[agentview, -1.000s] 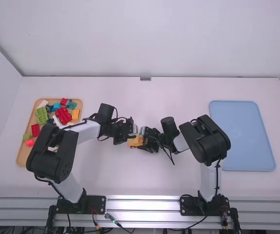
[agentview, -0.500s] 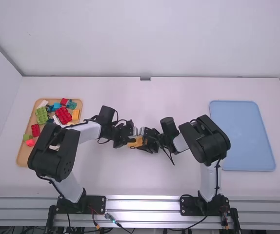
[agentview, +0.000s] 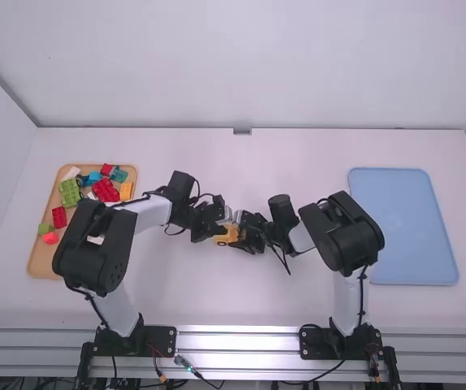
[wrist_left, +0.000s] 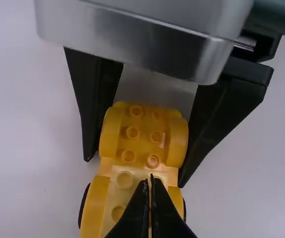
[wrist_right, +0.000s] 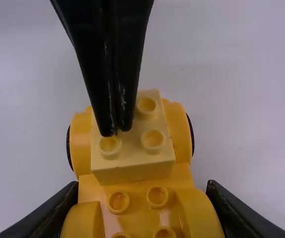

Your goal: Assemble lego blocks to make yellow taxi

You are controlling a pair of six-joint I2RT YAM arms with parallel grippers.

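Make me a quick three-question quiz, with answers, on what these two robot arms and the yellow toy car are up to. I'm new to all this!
1. Which gripper has a finger on each side of the car?
A. The left gripper
B. The right gripper
C. Neither

2. True or false: the left gripper's two fingers are closed together.

3. Fill in the missing colour: the tray on the right side of the table is ____, while the tray on the left holds loose blocks.

Key: 1. B; 2. True; 3. blue
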